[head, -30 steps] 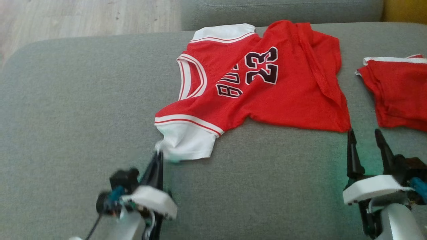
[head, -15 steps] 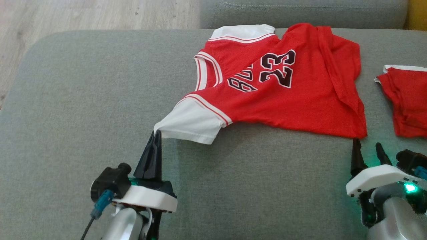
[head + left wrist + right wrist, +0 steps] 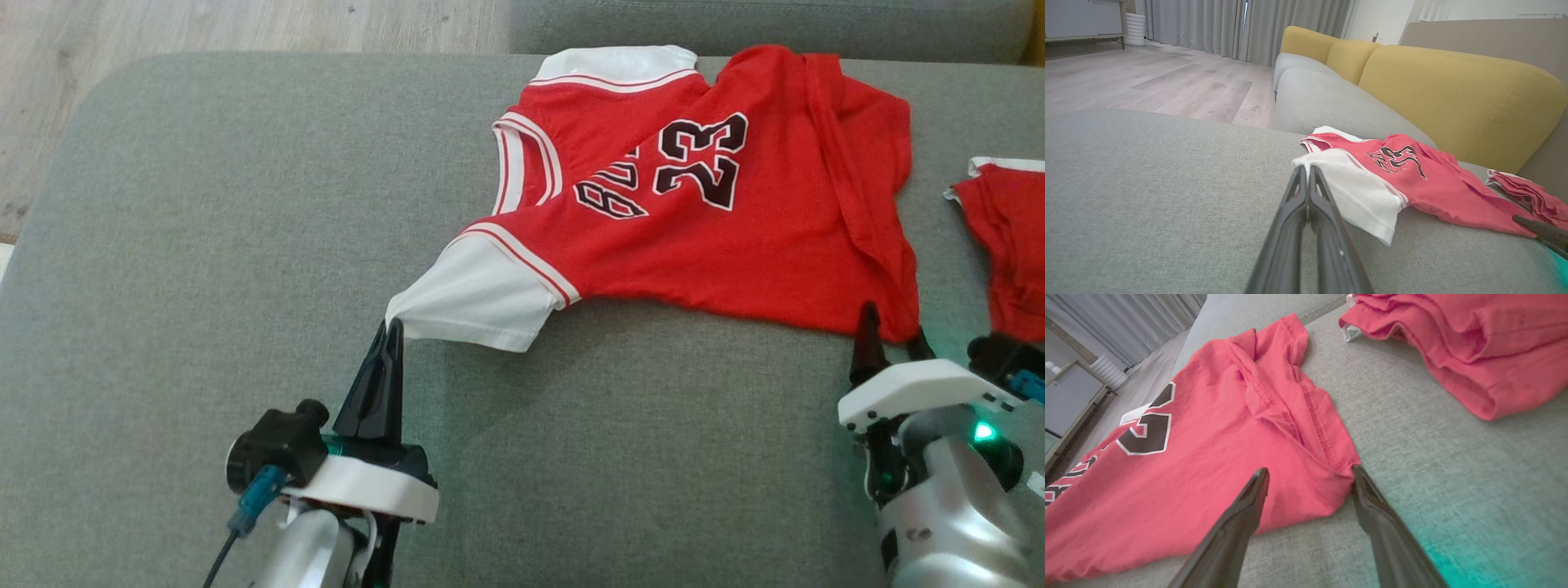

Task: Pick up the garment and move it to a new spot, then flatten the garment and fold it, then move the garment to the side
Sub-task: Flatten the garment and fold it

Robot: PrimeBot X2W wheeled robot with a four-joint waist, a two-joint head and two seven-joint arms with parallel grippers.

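Left gripper (image 3: 390,327) clamped on jersey (image 3: 694,245) sleeve (image 3: 473,302), 7 o'clock; right gripper (image 3: 894,322) apart astride hem corner (image 3: 1345,473), 5 o'clock. Shallow bite: hem slips.

We look steeply down from the head onto the grey seat cushion (image 3: 204,204), left gripper (image 3: 391,325) low at our left, right gripper (image 3: 892,327) low at our right. Now the left wrist camera: it skims low along the cushion, facing the yellow backrest (image 3: 1453,90) and the wooden floor (image 3: 1147,81) beyond. The right wrist camera sits close over the cushion, tilted down. All three views share the jersey (image 3: 694,237) and the second red garment (image 3: 1008,245) beside it.
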